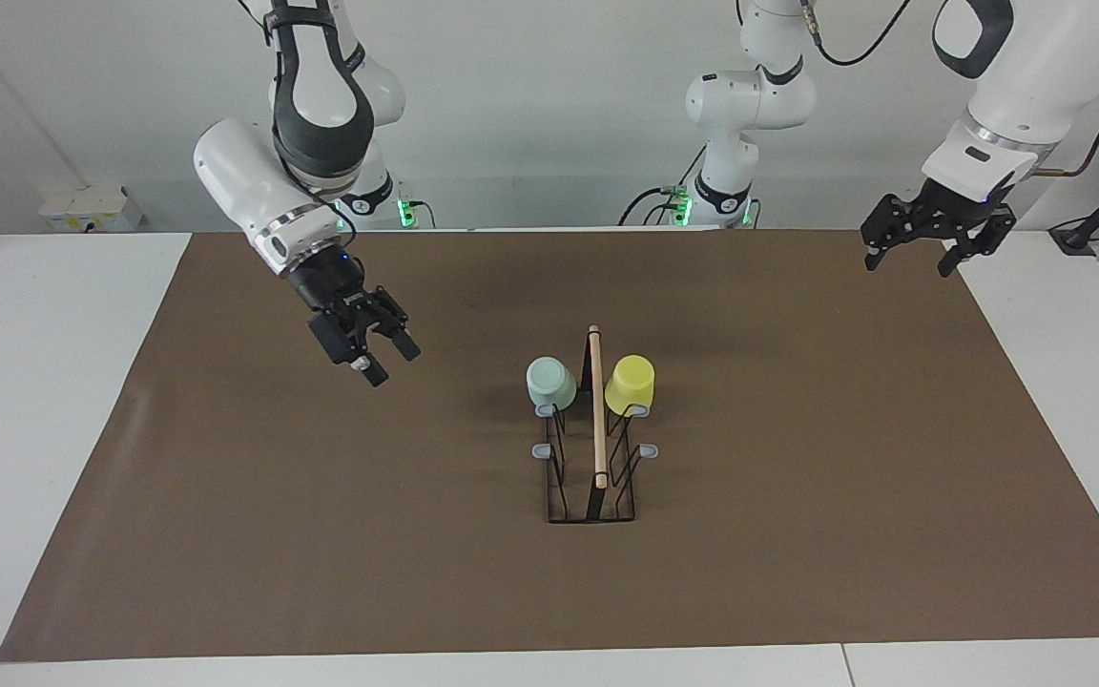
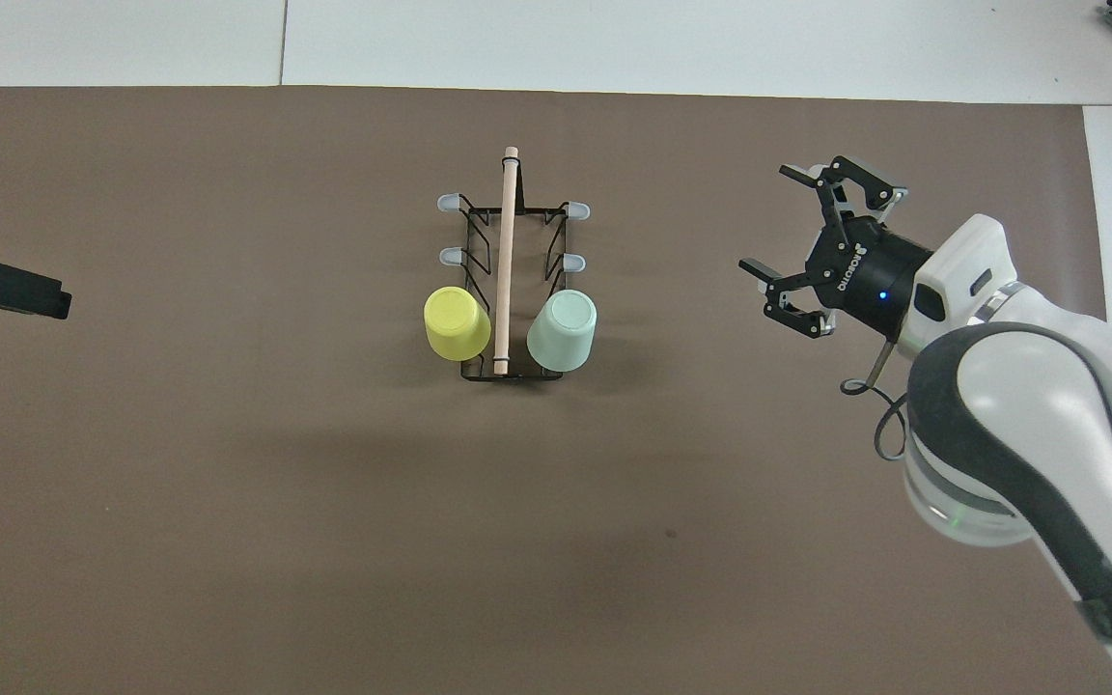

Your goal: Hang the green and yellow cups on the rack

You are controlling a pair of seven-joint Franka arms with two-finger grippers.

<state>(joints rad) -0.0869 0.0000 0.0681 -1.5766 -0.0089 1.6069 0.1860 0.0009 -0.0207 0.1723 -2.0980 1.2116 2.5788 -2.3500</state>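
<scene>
The black wire rack (image 1: 597, 410) (image 2: 506, 251) with its wooden top bar stands in the middle of the brown mat. The mint green cup (image 1: 550, 383) (image 2: 562, 330) and the yellow cup (image 1: 630, 384) (image 2: 456, 322) hang mouth-down on the pair of prongs nearest the robots, one on each side of the bar. My right gripper (image 1: 391, 363) (image 2: 765, 217) is open and empty in the air over bare mat, well off toward the right arm's end. At the mat's corner near its own base, my left gripper (image 1: 907, 265) waits, open and empty.
Grey-tipped free prongs (image 1: 649, 449) stick out of the rack's sides farther from the robots. The brown mat (image 1: 798, 553) covers most of the white table. A small white box (image 1: 92, 208) sits on the table near the right arm's base.
</scene>
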